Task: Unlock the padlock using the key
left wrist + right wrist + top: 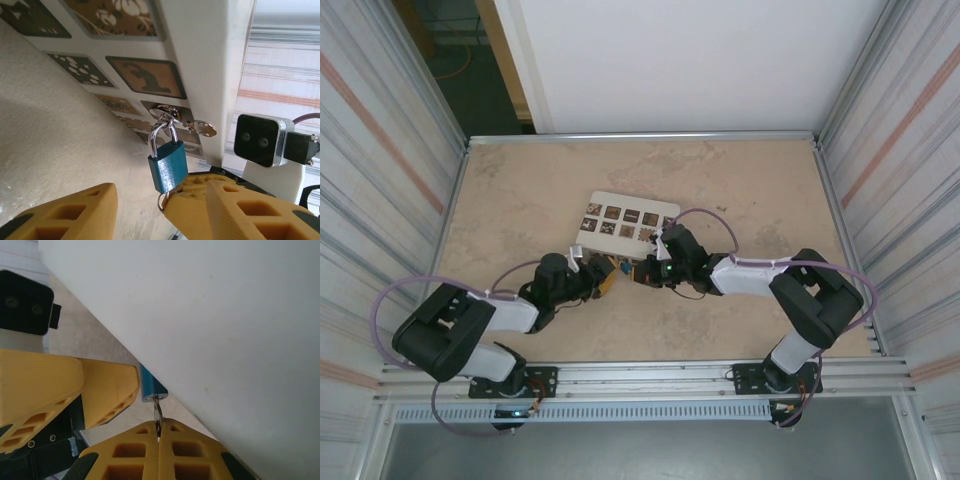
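Padlock (167, 167) hung by its thin shackle from a ring on the white box (210, 60), at the lower middle of the left wrist view. Left fingers (70, 212) stood partly open on either side of it, one close against its body, not clamped. Right fingers (190, 455) were pressed shut on the key (158, 412) at its underside. Small, light and hard, the lock would likely swing freely. Its flat, smooth sides looked the best place to pinch.

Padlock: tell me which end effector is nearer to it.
Left. The left end effector is open, with one finger right beside the padlock body. The right end effector is just off its base, shut on the key there.
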